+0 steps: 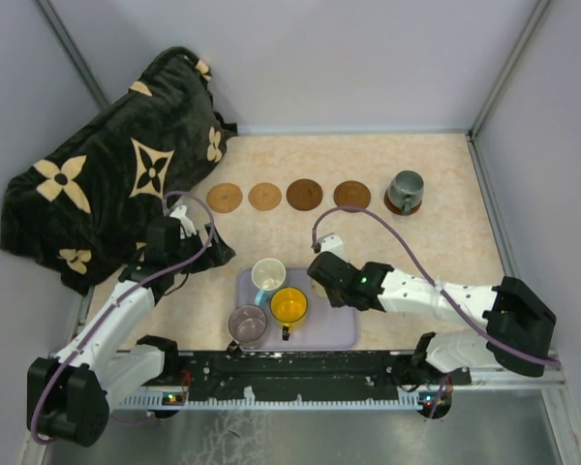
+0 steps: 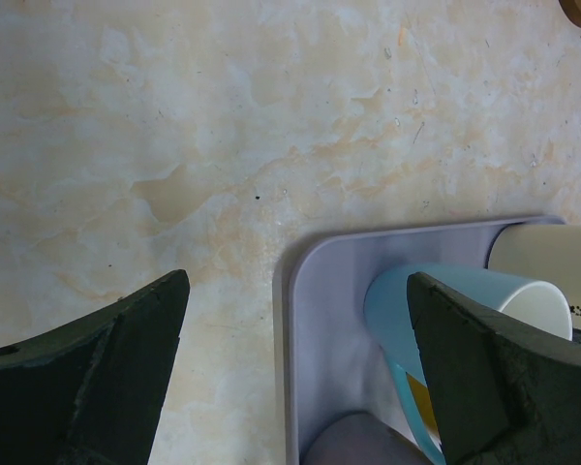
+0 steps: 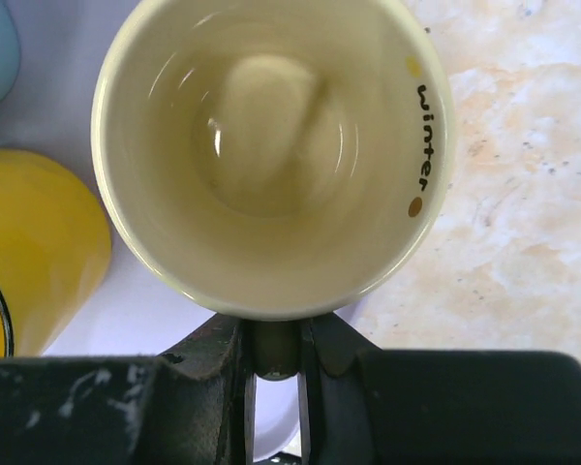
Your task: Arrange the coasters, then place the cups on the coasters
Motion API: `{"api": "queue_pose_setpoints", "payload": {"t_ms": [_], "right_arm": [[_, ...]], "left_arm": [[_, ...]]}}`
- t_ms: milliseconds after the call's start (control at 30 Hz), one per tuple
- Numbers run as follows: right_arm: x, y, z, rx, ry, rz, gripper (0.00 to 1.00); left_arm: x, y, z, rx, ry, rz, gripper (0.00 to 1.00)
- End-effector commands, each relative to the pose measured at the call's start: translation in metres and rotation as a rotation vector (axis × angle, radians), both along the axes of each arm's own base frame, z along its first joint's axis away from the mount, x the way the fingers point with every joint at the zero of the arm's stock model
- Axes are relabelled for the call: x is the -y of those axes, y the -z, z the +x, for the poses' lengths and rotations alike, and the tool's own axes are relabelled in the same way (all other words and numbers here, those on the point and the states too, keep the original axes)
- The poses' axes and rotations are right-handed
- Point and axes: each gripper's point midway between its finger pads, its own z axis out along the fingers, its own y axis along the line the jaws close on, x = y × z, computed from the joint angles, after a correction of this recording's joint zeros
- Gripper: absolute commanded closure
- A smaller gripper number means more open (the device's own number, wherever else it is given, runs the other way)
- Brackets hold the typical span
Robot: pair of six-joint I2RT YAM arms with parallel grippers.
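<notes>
A: Biggest first. What's on site?

B: Marbled beige table (image 1: 445, 232). A dark blanket (image 1: 107, 194) with a tan flower pattern is heaped over the far-left corner. A lavender tray (image 1: 339, 325) lies at the near edge, between the two arms.

A: Claws?

B: Left gripper (image 2: 298, 291): fingers spread wide with nothing between them, over bare table just beside a rounded corner of the tray. Right gripper (image 3: 274, 339): pinching the handle of the cream mug (image 3: 271, 145), one finger pressed on each side.

A: Where is that mug?

B: At the tray's far edge, mouth up, with "winter" printed inside the rim. Tray shows on one side of it and table on the other. I can't tell whether its base touches the tray.

A: The other cups?

B: Three are on the tray, close together. The white mug with blue handle (image 1: 268, 274) is farthest. The yellow mug (image 1: 289, 306) is just in front of it. The purple-grey mug (image 1: 247, 325) is at the near-left corner. The dark grey-green mug (image 1: 406, 189) stands upright at far right, well apart from the tray.

A: Coasters?

B: One row along the far side, spaced apart. From the left: tan coaster (image 1: 225, 198), second tan coaster (image 1: 264, 197), dark brown coaster (image 1: 304, 194) and brown coaster (image 1: 351, 195), all bare. The fifth coaster (image 1: 401, 210) is under the grey-green mug, with only its edge showing.
</notes>
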Motion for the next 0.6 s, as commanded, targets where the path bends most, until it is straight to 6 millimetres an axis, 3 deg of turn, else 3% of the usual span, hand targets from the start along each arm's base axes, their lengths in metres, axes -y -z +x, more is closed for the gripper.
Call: {"api": "queue_pose_setpoints", "payload": {"t_ms": [0, 267, 467, 567], "right_arm": [[-0.004, -0.056, 0.041, 0.235, 0.101, 0.053, 1.0], [-0.006, -0.091, 0.076, 0.401, 0.16, 0.01, 1.0], [-0.009, -0.108, 0.099, 0.457, 0.198, 0.073, 1.0], [-0.002, -0.115, 0.114, 0.489, 0.227, 0.084, 1.0]], "left_arm": [[0.004, -0.007, 0.003, 0.031, 0.024, -0.001, 0.0], [0.003, -0.011, 0.007, 0.044, 0.024, 0.009, 0.0], [0.002, -0.012, 0.007, 0.043, 0.022, 0.012, 0.0], [0.001, -0.013, 0.008, 0.048, 0.019, 0.015, 0.0]]}}
